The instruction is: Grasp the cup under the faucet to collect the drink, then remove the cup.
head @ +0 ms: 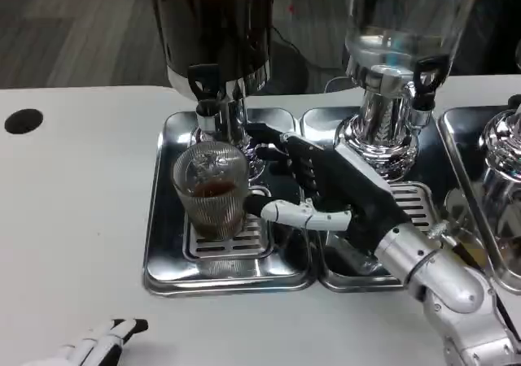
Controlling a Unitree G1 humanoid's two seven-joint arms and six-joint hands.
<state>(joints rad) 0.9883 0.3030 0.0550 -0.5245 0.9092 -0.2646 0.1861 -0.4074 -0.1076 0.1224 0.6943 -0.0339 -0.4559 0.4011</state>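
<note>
Ribbed clear glass makes up the cup (213, 189), which stands upright on the slotted grate (230, 244) of the left steel tray (163, 252), directly below the black faucet (205, 85) of the dark dispenser (216, 24). A little brown drink lies in the cup's lower part.

The right hand (326, 189) reaches in from the lower right across the divide between the trays. Its black fingers (273, 150) curve toward the cup's right side and back, and a white thumb (285, 212) points at the cup's lower right wall, touching or just short of it. The fingers are spread open just right of the cup, not yet around it.

The left hand (102, 343) lies low at the bottom edge on the white desk (73, 220), well apart from the trays, its fingers loosely apart and holding nothing.

Close behind the right hand stands the chrome base (378, 134) of a second dispenser (407, 16) with a clear tank, on its own tray (342, 278) with a grate (415, 203); its black tap (425, 81) hangs just above the wrist. A third chrome base (505, 150) and tray (456, 150) sit at the right edge. A black round hole (23, 121) marks the desk at far left.
</note>
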